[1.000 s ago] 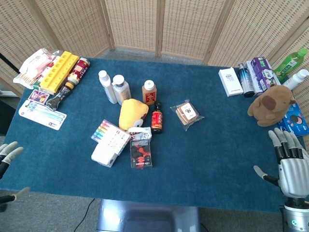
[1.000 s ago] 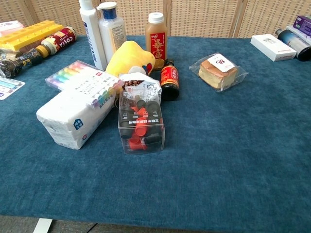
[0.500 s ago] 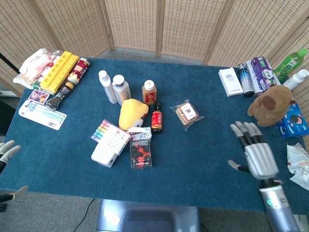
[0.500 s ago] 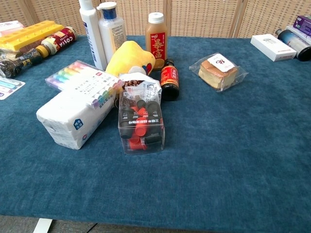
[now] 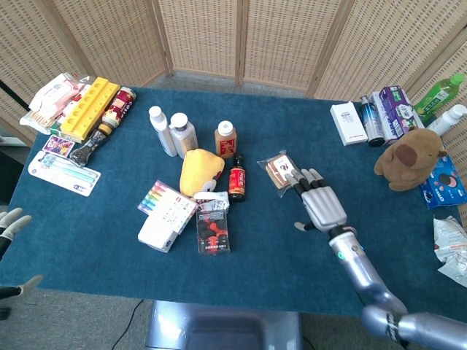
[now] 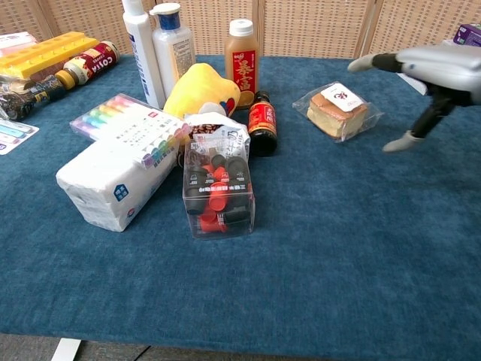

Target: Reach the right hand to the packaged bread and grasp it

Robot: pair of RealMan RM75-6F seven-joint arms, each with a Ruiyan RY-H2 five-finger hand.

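At the far left edge of the head view, the left hand [image 5: 10, 224] is hanging off the table [image 5: 102, 240] with fingers spread, grasping nothing. Toward the middle, a yellow plush toy [image 5: 198, 170] is lying beside a small dark sauce bottle [image 5: 236, 178]. Right of that bottle, the packaged bread [image 5: 282, 172] is resting flat on the blue cloth. The right hand [image 5: 321, 206] is hovering just beside the bread's right edge, fingers extended and apart, palm down, holding nothing.
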